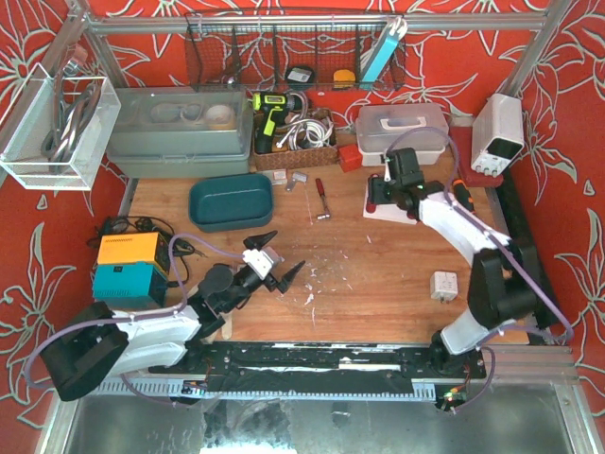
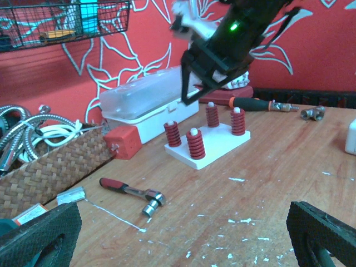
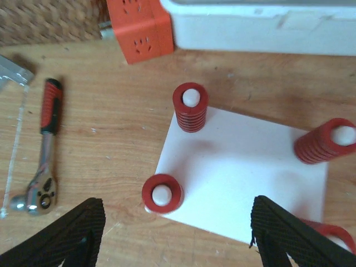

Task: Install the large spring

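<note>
A white base plate (image 3: 245, 172) holds several red springs, each upright on a white peg: one at the near left corner (image 3: 162, 193), one at the far left (image 3: 190, 107), one at the right (image 3: 324, 141). The plate also shows in the left wrist view (image 2: 214, 146) and in the top view (image 1: 383, 212). My right gripper (image 3: 178, 233) hovers above the plate, open and empty. My left gripper (image 2: 183, 245) is open and empty, well above the table, well short of the plate; it shows in the top view (image 1: 282, 257).
A red-handled ratchet (image 3: 43, 150) lies left of the plate. An orange block (image 3: 139, 28) and a white lidded box (image 3: 261, 25) sit behind it. A wicker basket (image 2: 50, 167), a teal tray (image 1: 231, 201), a screwdriver (image 2: 258, 103) and a white block (image 1: 445, 285) are also on the table.
</note>
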Controlling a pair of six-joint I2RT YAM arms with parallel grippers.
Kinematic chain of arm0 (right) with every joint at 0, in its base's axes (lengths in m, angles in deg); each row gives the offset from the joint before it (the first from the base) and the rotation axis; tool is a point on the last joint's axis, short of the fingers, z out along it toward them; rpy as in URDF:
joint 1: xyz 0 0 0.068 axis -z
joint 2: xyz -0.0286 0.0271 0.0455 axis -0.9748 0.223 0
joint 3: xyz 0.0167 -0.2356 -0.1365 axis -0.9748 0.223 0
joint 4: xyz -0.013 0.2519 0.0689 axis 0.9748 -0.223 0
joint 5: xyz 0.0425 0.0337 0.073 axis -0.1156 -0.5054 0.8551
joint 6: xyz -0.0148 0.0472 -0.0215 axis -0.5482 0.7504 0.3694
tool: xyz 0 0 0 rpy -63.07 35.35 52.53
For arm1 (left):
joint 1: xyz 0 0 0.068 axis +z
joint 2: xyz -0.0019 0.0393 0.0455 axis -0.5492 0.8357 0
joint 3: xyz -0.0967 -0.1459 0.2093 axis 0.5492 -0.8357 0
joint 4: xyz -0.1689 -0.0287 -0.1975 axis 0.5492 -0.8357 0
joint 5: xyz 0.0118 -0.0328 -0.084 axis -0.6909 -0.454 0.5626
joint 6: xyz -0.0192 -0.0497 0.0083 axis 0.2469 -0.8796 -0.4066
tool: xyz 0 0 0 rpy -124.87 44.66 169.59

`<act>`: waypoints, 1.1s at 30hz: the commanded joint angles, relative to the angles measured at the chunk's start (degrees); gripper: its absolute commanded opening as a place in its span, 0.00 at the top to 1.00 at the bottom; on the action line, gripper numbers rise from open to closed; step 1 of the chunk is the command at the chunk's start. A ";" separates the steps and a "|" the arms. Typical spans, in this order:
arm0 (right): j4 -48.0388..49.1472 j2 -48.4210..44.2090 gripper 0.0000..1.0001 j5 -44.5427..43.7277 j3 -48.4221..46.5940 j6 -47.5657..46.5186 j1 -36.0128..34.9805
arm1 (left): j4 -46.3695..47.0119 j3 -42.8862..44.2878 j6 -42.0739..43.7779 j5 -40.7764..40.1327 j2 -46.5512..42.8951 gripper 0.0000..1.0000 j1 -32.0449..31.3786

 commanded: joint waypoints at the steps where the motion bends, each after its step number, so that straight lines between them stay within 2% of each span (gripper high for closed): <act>1: -2.77 -10.24 0.23 -4.75 4.95 -0.99 0.34 | -4.10 1.54 -0.32 -4.82 -3.33 0.00 -0.21; 5: -1.66 -22.09 0.15 -11.08 12.63 -1.67 0.34 | 0.06 -1.73 0.22 -12.04 -7.36 0.00 -0.07; 9: 2.92 -34.83 0.02 -16.45 20.91 -3.32 0.38 | -10.84 0.31 -1.43 -19.46 -12.76 0.00 0.93; 11: 5.23 -39.47 0.01 -17.75 24.38 -4.77 0.34 | -12.84 -0.04 -1.64 -23.70 -14.98 0.00 2.64; 14: 10.98 -44.00 0.01 -19.88 30.90 -8.31 0.31 | -15.14 -1.46 -5.55 -24.04 -17.85 0.00 10.14; 15: 15.75 -46.12 0.01 -23.02 35.22 -10.95 0.36 | -19.43 -1.37 -7.80 -21.70 -19.49 0.00 16.48; 17: 21.81 -46.82 0.01 -23.51 39.94 -15.82 0.32 | -19.61 -2.28 -6.24 -22.61 -19.71 0.00 18.51; 23: 31.74 -45.74 0.01 -28.63 47.59 -19.09 0.43 | -15.73 -5.59 -4.93 -23.57 -15.75 0.00 22.85; 27: 40.98 -42.55 0.01 -30.21 51.50 -21.42 0.51 | -14.27 -6.48 -6.29 -19.72 -13.94 0.00 27.43; 33: 52.63 -33.29 0.01 -24.21 53.40 -22.05 3.31 | -4.44 -7.98 -8.60 -11.69 -9.33 0.00 33.59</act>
